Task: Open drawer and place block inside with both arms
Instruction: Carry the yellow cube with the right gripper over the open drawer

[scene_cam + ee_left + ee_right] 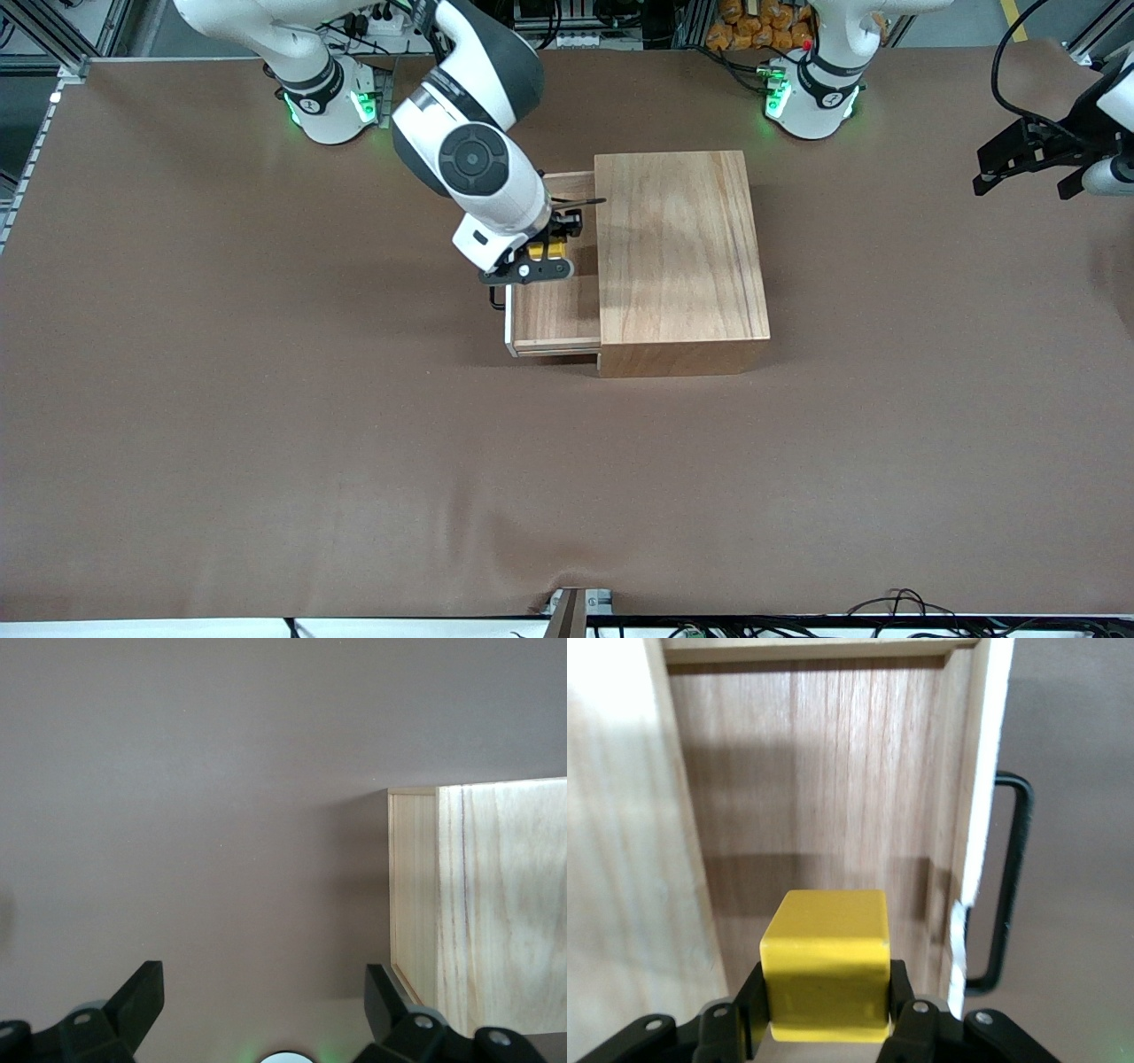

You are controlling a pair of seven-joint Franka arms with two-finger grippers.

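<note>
the right gripper (556, 251) hangs over the open drawer (554, 315), clenched on the block (554, 252). in the right wrist view the yellow block (826, 964) sits squarely between the two black fingers (908, 1014), one on each side face, its top face bare. below it lies the drawer's wooden floor (824, 797), with the box (620, 859) wall on one side of the gripper and the drawer's white front panel (983, 797) on the other. the black handle (1010, 877) stands on the outside of that panel, away from the gripper.

the drawer is pulled out from the box (678, 257) toward the right arm's end of the table (266, 399). the block is up in the air above the drawer, not resting on its floor.

the left gripper (1032, 164) waits well apart from the box, over the bare table at the left arm's end. its fingers (133, 1005) stand spread wide and grasp nothing. in the left wrist view the box (496, 904) lies past one fingertip, not touching it, with brown table (195, 815) under the rest of the gripper (266, 1005).
</note>
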